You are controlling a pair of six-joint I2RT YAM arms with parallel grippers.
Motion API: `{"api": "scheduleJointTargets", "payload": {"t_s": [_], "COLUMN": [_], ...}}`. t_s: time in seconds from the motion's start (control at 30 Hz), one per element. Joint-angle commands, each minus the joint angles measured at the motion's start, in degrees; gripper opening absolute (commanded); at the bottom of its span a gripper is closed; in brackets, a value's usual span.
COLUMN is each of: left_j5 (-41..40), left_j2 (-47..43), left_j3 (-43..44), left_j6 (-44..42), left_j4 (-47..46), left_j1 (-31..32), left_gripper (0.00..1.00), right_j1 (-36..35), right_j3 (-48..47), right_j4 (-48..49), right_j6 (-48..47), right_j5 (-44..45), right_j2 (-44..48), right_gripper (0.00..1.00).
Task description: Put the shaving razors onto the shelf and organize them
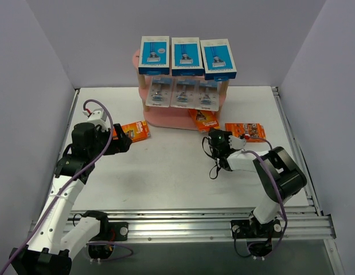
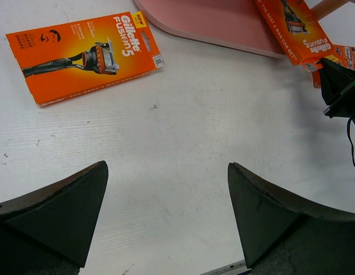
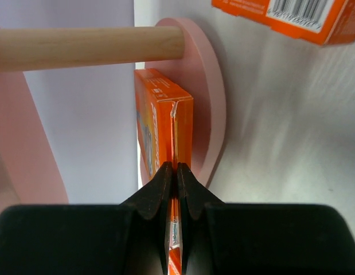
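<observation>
Going left to right: the left gripper (image 2: 167, 169) is hovering with its jaws spread wide and holding nothing. The left orange card (image 2: 85, 54) is lying flat on the white table (image 1: 177, 172) just beyond it, near the shelf's left end. The shelf (image 1: 166, 121) is sitting at the far middle, smooth pink oval boards on pale round wooden posts, with 3 blue boxes (image 1: 185, 56) sitting on the top board and 3 blister packs (image 1: 184, 93) on the middle one. The right gripper (image 3: 177, 172) is pinching shut on the thin near edge of the middle orange card (image 3: 166, 114), which is resting partly on the bottom board's right end. The right orange card (image 1: 246, 131) is lying on the table just right of that. I'm guessing these cards are handling light and fairly stiff, but it's slick printed cardboard, so an edge pinch is probably letting them swing. Gripping further in across the flat faces is looking safer to me.
</observation>
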State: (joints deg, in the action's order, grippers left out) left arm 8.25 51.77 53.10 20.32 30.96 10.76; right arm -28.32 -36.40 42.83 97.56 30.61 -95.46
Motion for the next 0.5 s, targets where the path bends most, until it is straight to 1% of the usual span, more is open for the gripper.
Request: {"api": "scheduleJointTargets", "payload": {"t_s": [0.0, 0.13, 0.3, 0.47], "left_j5": [1.4, 1.9, 2.2, 2.5], "left_j2": [0.0, 0.1, 0.3, 0.5], "left_j3": [0.9, 0.9, 0.8, 0.8], "left_j6": [-0.5, -0.4, -0.4, -0.3], "left_j4": [-2.1, -2.3, -2.3, -2.4], "left_j1": [0.1, 0.0, 0.1, 0.1], "left_gripper": [0.94, 0.94, 0.94, 0.94], "right_j1": [-1.5, -3.0, -4.4, -4.6], "right_j3": [-4.2, -7.0, -11.8, -12.3], "right_j4": [-5.5, -10.8, -18.1, -18.9], "right_j6": [4.9, 9.9, 13.1, 16.3], "right_j5": [8.2, 10.8, 13.5, 13.8], "right_j2": [-0.9, -3.0, -5.1, -6.5], "right_gripper": [0.0, 0.0, 0.0, 0.0]}}
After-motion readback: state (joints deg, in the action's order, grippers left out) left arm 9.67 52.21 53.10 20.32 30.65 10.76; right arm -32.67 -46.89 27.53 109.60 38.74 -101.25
